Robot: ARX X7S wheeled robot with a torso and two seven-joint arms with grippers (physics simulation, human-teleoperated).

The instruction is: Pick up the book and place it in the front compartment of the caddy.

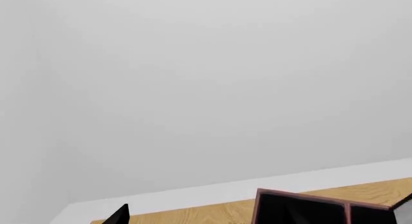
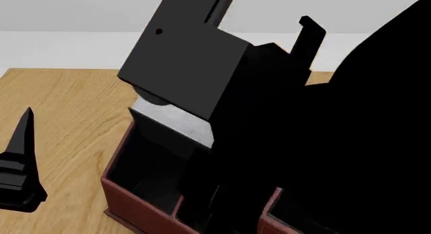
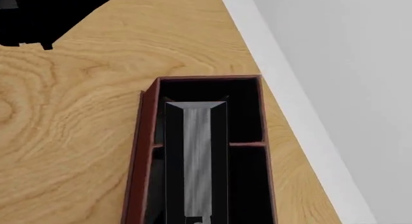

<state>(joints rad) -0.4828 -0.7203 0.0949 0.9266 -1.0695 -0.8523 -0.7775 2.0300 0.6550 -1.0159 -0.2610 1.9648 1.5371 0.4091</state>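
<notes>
The caddy (image 3: 144, 151) is a red-brown box with a black inside, standing on the wooden table; it also shows in the head view (image 2: 131, 206) and the left wrist view (image 1: 302, 207). The book (image 3: 196, 156), black with pale grey page edges, is held by my right gripper (image 3: 196, 220) directly above the caddy, lengthwise across a divider. In the head view the book's page edges (image 2: 171, 120) show tilted over the caddy's left end, under my black right arm (image 2: 323, 143). My left gripper (image 2: 20, 161) is open and empty, left of the caddy.
The wooden table (image 3: 71, 118) ends at a white wall strip (image 3: 290, 103) just beyond the caddy. My right arm hides the right half of the head view. A left fingertip (image 1: 119, 215) shows low in the left wrist view.
</notes>
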